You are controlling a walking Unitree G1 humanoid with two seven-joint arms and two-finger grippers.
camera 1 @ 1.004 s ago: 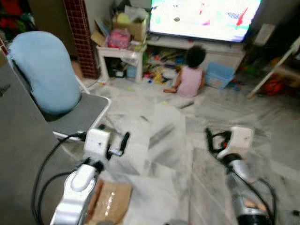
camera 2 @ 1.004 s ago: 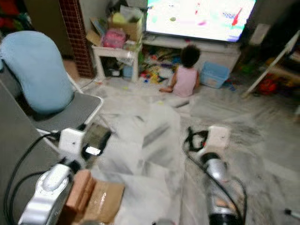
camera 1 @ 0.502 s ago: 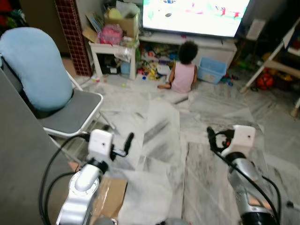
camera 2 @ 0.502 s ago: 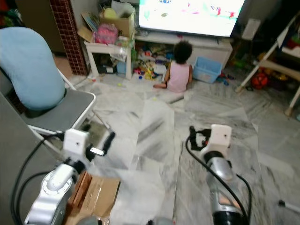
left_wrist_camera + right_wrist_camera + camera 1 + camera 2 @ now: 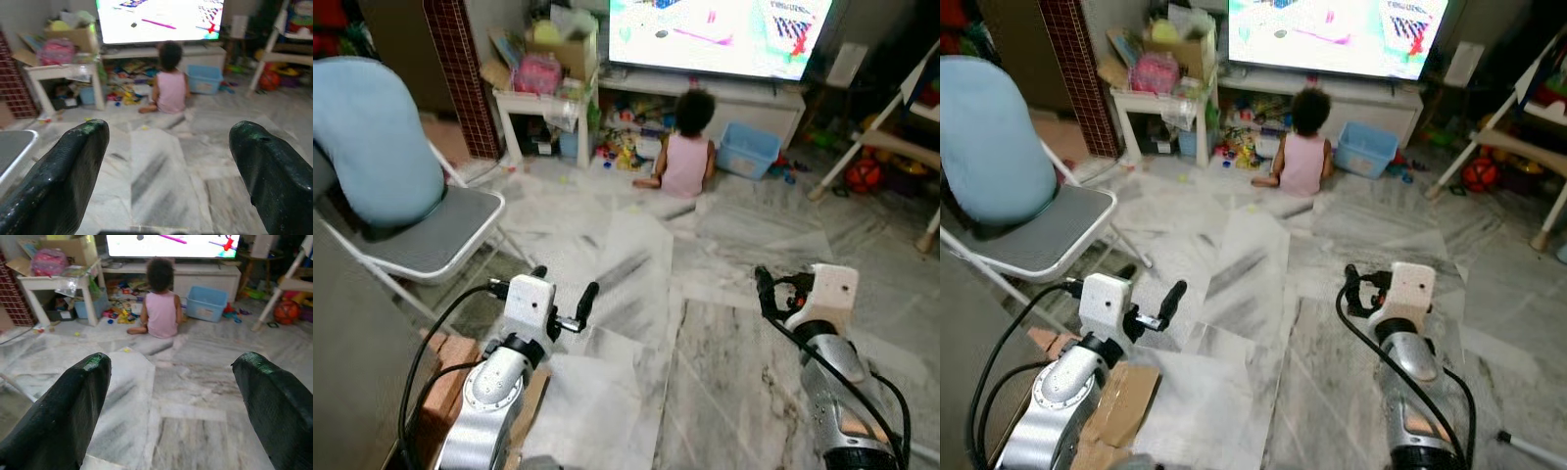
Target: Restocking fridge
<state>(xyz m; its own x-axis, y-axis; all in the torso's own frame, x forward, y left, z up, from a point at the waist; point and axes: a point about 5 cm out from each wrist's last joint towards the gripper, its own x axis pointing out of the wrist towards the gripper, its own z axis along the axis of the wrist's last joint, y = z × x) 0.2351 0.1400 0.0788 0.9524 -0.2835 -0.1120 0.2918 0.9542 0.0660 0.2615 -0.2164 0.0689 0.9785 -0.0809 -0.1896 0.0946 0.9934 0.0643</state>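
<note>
Fingers of both grippers spread wide, empty; blue bin (image 5: 207, 303) beside seated child (image 5: 161, 308).

The room is evenly lit and fairly bright, with soft daylight-like light on the pale marble floor (image 5: 734, 372), which shows a mild sheen ahead of the grippers. Beyond them the television screen (image 5: 720, 34) glows strongly, washed out to near white in places. Corners behind the brick pillar (image 5: 460, 69) and far to the right fall into shadow. The head views are sharp with little blur. In the wrist views the black fingers (image 5: 68, 171) loom fairly sharp and the room behind is soft.
</note>
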